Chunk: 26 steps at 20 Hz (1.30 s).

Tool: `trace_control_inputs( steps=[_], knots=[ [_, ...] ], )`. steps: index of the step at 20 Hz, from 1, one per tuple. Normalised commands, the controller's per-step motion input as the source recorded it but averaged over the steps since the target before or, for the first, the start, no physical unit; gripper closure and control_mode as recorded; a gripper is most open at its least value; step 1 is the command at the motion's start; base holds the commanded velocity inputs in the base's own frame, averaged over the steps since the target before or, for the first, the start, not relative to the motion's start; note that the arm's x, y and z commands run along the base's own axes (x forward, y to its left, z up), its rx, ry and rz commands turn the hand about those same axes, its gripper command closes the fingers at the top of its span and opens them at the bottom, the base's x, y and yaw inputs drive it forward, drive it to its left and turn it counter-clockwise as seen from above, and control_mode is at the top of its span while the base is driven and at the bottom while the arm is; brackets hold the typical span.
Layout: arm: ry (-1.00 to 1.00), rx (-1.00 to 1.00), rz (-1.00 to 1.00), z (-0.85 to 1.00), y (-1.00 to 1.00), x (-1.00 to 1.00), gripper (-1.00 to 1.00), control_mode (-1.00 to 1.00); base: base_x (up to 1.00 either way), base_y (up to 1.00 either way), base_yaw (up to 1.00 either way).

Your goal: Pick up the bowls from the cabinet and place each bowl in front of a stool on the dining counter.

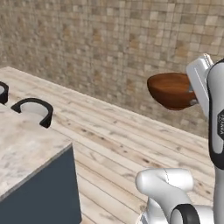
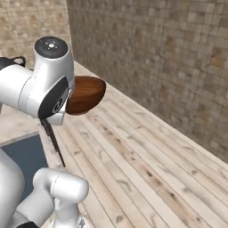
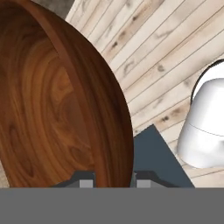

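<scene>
A glossy reddish-brown bowl [image 1: 169, 90] hangs in the air over the wooden floor, roughly upright. My gripper [image 3: 114, 182] is shut on its rim, one fingertip inside the wall and one outside. The bowl [image 2: 87, 94] shows past my white arm, and its grained inside [image 3: 52, 109] is close up in the hand view. The dining counter [image 1: 22, 148], beige marbled stone on a dark blue base, lies at the lower left. Two black stools stand behind it: one curved backrest [image 1: 35, 109] and a second [image 1: 2, 92] at the left edge.
A tiled stone wall [image 1: 109, 48] runs along the back, with light plank floor [image 2: 147, 160] between it and the counter. The counter's blue base [image 2: 26, 156] lies low beside my arm. My white arm links [image 1: 166, 183] fill the lower foreground.
</scene>
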Motion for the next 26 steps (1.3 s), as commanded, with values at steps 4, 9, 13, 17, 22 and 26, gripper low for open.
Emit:
trace_control_inputs(
  steps=[4, 9, 13, 17, 22, 26],
  knots=[
    [0.0, 0.0, 0.0, 0.0, 0.0, 0.0, 1.0, 1.0, 0.29, -1.0, 0.49],
    [0.0, 0.0, 0.0, 0.0, 0.0, 0.0, 1.0, 1.0, 0.29, -1.0, 0.52],
    [0.0, 0.0, 0.0, 0.0, 0.0, 0.0, 1.0, 1.0, 0.28, -1.0, 0.56],
    [0.0, 0.0, 0.0, 0.0, 0.0, 0.0, 1.0, 1.0, 0.26, -0.91, 0.6],
    [0.0, 0.0, 0.0, 0.0, 0.0, 0.0, 1.0, 1.0, 0.25, -0.88, 0.62],
    [0.0, 0.0, 0.0, 0.0, 0.0, 0.0, 1.0, 1.0, 0.26, -0.84, 0.62]
  ],
)
